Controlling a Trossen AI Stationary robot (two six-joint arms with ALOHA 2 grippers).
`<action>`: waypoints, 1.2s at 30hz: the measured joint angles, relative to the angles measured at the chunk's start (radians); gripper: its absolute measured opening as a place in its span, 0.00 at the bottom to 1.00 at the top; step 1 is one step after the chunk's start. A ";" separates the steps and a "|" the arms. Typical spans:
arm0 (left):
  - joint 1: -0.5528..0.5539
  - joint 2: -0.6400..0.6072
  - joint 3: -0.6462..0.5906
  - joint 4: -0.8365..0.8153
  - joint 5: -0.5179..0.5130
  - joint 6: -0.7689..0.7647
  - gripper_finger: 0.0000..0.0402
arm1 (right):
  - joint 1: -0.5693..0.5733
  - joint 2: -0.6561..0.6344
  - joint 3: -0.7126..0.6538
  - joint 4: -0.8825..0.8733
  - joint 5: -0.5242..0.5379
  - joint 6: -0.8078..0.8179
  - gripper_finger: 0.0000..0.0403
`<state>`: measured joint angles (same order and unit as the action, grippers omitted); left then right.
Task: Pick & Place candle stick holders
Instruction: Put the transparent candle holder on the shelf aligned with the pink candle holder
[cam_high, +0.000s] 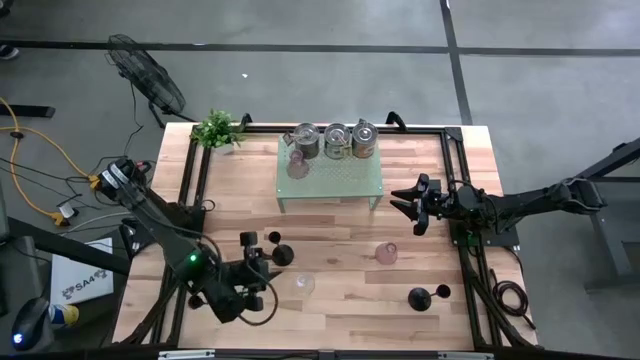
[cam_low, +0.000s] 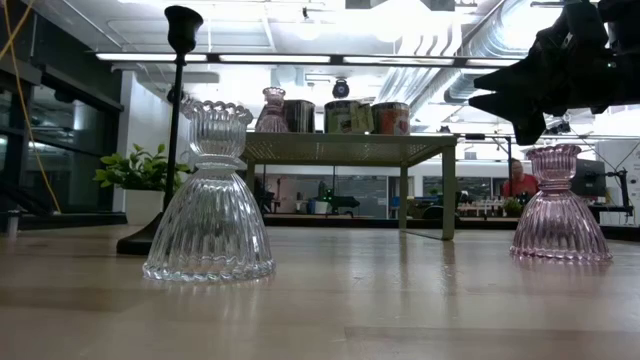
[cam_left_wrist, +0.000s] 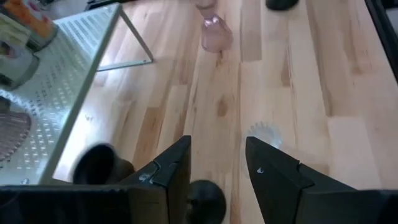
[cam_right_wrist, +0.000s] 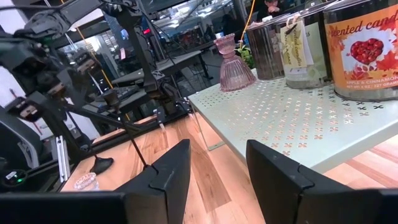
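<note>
Black candle stick holders stand on the wooden table. One (cam_high: 283, 255) is beside my left gripper (cam_high: 257, 268), and a second small black top (cam_high: 247, 238) shows just beyond it. Another holder (cam_high: 419, 297) stands near the front right. In the left wrist view my left gripper (cam_left_wrist: 217, 180) is open. A round black part (cam_left_wrist: 205, 200) sits low between its fingers, and a cup-shaped black top (cam_left_wrist: 99, 165) lies to one side. Whether the fingers touch it, I cannot tell. My right gripper (cam_high: 415, 205) waits open by the shelf's right end.
A clear glass holder (cam_high: 303, 283) and a pink glass holder (cam_high: 386, 254) stand on the table. A pale green shelf (cam_high: 330, 180) at the back carries three candle jars (cam_high: 335, 140) and a pink holder (cam_high: 297, 165). A plant (cam_high: 216, 128) stands far left.
</note>
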<state>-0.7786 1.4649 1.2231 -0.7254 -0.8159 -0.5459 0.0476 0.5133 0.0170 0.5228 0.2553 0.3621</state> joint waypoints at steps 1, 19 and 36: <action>0.002 -0.003 0.004 0.001 0.002 0.000 0.37 | 0.000 0.000 0.000 0.000 0.000 0.000 0.37; 0.000 0.107 -0.027 0.302 -0.064 0.018 0.37 | 0.000 0.000 0.000 -0.002 0.000 0.000 0.37; 0.010 0.274 -0.029 0.518 -0.004 -0.178 0.37 | 0.000 0.001 0.000 -0.027 0.000 0.000 0.37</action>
<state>-0.7689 1.7390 1.1946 -0.2077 -0.8198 -0.7235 0.0476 0.5140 0.0166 0.4957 0.2550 0.3618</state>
